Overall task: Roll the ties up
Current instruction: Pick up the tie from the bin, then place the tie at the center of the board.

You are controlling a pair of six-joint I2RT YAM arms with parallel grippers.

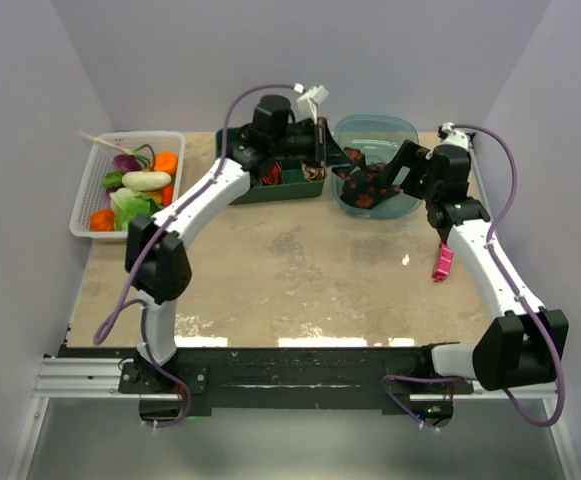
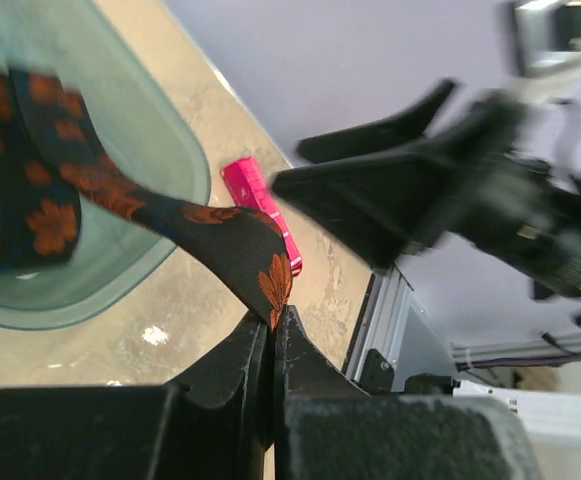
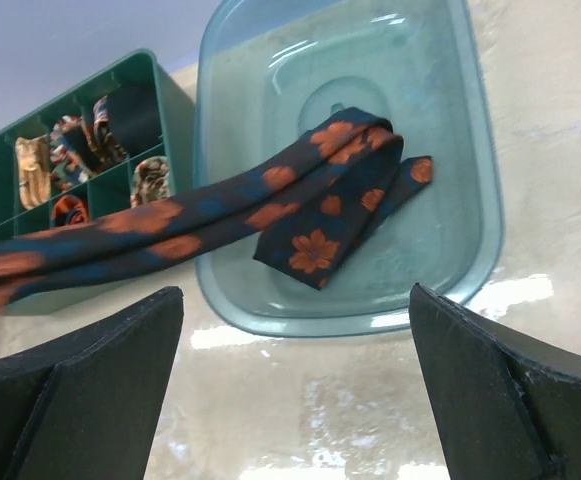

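Left jaws pinched tight on tip of the spotted tie (image 2: 240, 250), btm ctr of left wrist view. Tie runs up-left into the teal tub (image 3: 460, 230), rest folded inside. Right jaws wide apart, nothing btwn, over tub. Rolled ties (image 3: 32, 170) in green divided box (image 3: 177, 110), upper left.

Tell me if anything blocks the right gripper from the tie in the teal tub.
Nothing visible does. The right gripper is open and faces the tie, which lies partly folded in the uncovered tub. The left gripper pinches the tie's other end.
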